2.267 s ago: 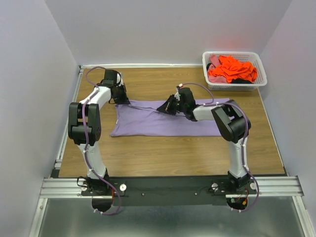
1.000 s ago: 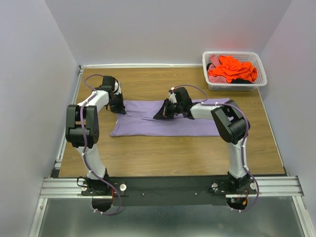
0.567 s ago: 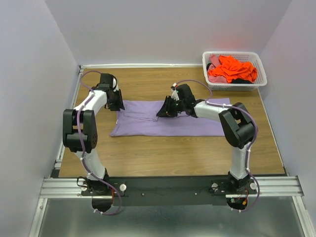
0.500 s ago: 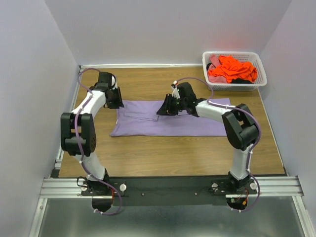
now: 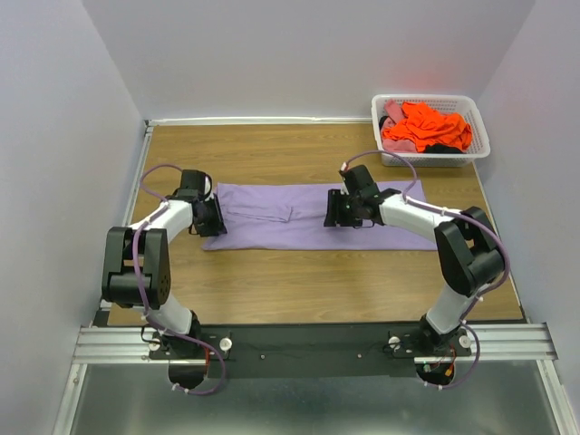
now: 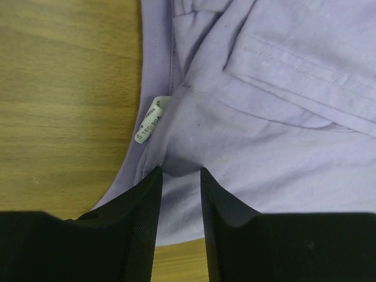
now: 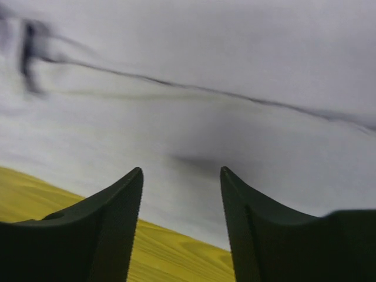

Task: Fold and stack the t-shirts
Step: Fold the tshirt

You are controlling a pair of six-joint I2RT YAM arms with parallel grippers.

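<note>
The purple shirt (image 5: 299,217) lies on the table (image 5: 317,281). The left end effector (image 6: 179,176) and right end effector (image 7: 181,176) are both spread over it.

A robot lab booth — plain walls (image 5: 54,136) boxing a wooden table (image 5: 317,290).

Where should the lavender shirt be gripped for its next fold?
The lavender shirt lies flat as a long strip, so only an edge offers a lip to pinch. Likely take its collar end, by the white label, coming from the left.
</note>
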